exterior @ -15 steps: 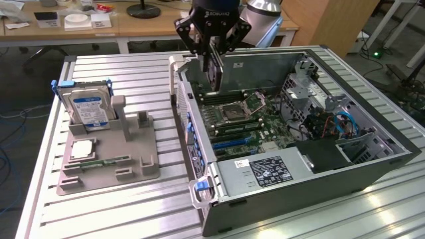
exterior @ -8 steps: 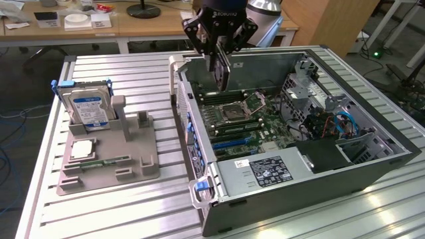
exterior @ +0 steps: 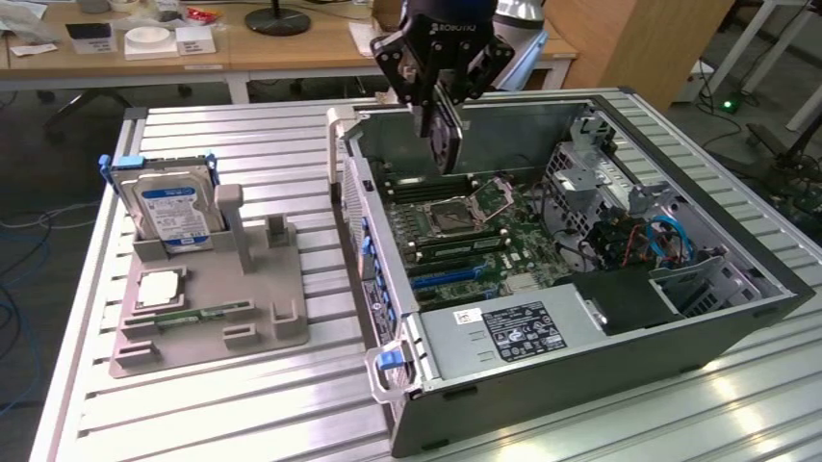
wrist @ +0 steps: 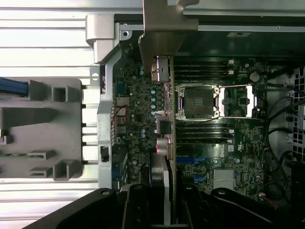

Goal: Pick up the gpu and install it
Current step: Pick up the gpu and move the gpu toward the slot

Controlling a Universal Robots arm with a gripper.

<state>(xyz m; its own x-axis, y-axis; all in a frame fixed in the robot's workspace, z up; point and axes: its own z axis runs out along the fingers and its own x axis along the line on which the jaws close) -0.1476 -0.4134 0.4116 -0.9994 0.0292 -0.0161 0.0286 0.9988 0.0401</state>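
Note:
My gripper (exterior: pixel 438 94) is shut on the gpu (exterior: pixel 448 137), a thin dark card that hangs on edge below the fingers. The card is in the air over the back part of the open computer case (exterior: pixel 719 322), above the motherboard (exterior: pixel 469 241) and close to the open CPU socket (exterior: pixel 465 206). In the wrist view the gpu (wrist: pixel 163 102) is seen edge-on, its silver bracket end farthest from the gripper (wrist: pixel 162 193), running beside the CPU socket (wrist: pixel 198 101) and across the board. The card's lower edge is apart from the board.
A grey fixture tray (exterior: pixel 257 322) on the exterior view's left holds an upright hard drive (exterior: pixel 173 212), a square CPU chip (exterior: pixel 160 287) and a memory stick (exterior: pixel 206 315). The case holds a power supply (exterior: pixel 514 332) and cables (exterior: pixel 649 241). Desks stand behind the slatted table.

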